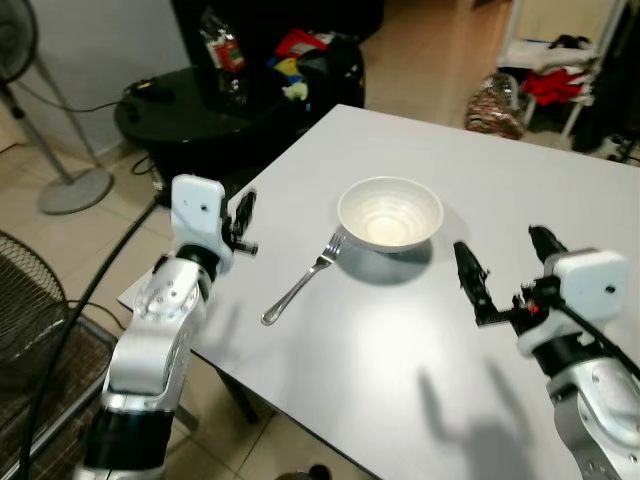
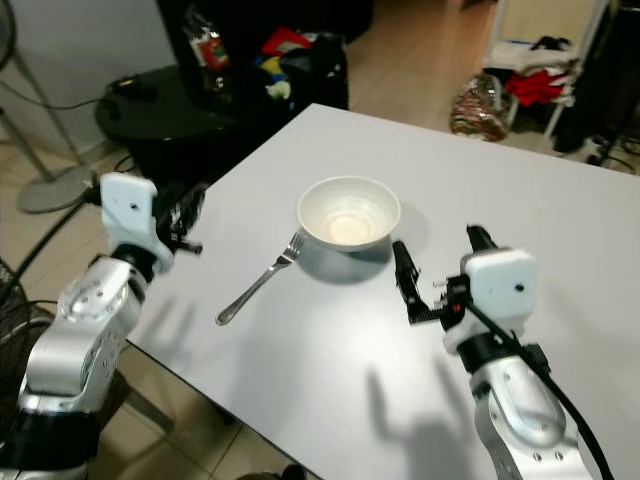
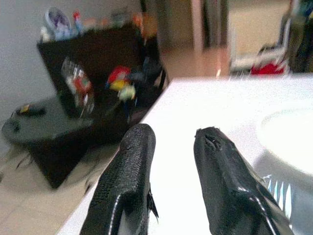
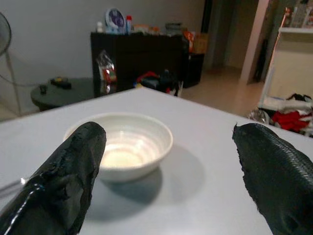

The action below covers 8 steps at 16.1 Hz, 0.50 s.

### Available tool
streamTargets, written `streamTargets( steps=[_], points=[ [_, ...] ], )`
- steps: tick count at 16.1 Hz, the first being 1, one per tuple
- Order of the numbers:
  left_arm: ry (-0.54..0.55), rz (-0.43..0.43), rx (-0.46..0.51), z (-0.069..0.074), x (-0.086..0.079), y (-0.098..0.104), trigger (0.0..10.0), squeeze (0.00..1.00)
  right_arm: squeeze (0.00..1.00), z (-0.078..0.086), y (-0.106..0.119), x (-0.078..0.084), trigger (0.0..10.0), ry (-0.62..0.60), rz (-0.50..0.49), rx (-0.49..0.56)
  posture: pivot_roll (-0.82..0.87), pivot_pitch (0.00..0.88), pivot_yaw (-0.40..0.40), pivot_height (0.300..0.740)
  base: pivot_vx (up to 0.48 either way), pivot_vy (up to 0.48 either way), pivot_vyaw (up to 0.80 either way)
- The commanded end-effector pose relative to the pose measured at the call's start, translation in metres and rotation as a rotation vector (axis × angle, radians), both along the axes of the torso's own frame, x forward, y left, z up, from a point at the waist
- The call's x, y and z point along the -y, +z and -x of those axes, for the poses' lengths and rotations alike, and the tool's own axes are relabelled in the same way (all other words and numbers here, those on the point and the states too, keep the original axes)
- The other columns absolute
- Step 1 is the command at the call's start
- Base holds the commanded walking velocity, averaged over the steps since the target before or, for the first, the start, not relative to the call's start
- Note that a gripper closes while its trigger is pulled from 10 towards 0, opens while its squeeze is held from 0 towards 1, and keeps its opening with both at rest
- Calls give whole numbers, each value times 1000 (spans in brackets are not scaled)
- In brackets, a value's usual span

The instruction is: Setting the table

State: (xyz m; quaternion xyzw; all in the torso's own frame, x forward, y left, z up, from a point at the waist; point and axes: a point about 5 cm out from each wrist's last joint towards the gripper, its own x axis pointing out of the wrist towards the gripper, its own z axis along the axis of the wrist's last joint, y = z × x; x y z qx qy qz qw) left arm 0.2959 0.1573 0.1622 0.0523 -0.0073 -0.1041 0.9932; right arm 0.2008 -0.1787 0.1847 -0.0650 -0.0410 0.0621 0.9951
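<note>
- The table [image 1: 560, 200] is white and carries the setting near the corner that faces the robot, probably because a person would sit at this side.
- The bowl [image 1: 390, 212] stands upright in the middle of this place and looks empty; it seems to be already put where the food will go.
- The right gripper [image 1: 508, 272] hovers above the table, just to the right of the bowl, with its two fingers spread wide and nothing between them. From this it seems ready to take or to correct something.
- The left gripper [image 1: 241, 222] is at the table's left edge, near the fork but apart from it. Its fingers are a little apart and hold nothing.
- The fork [image 1: 303, 279] lies flat to the left of the bowl, prongs almost touching the rim, handle pointing to the robot. This is the usual side for a fork, though it lies slanted.
</note>
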Motion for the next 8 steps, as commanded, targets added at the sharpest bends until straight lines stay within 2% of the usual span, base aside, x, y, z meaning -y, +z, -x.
streamTargets(
  steps=[1,2,3,5,8],
  points=[
    [8,-16,-5,4,-2,2,10000,0,0,1,-3,-4,10000,19,-31,-13,-50,0,79,740,0,0,800],
    [-13,2,-8,6,1,3,10000,0,0,1,-5,-5,10000,23,-37,-22,-43,0,74,740,0,0,800],
    [-75,-16,44,9,10,12,10000,0,0,-1,-8,-7,10000,19,-37,-29,-30,0,60,740,0,0,800],
    [-60,22,57,12,12,19,10000,0,0,-8,-7,-3,10000,4,-32,-27,-22,0,49,740,0,0,800],
    [-92,14,7,15,14,12,10000,0,0,-8,-5,0,10000,14,-27,-32,-29,0,51,740,0,0,800]
  ],
)
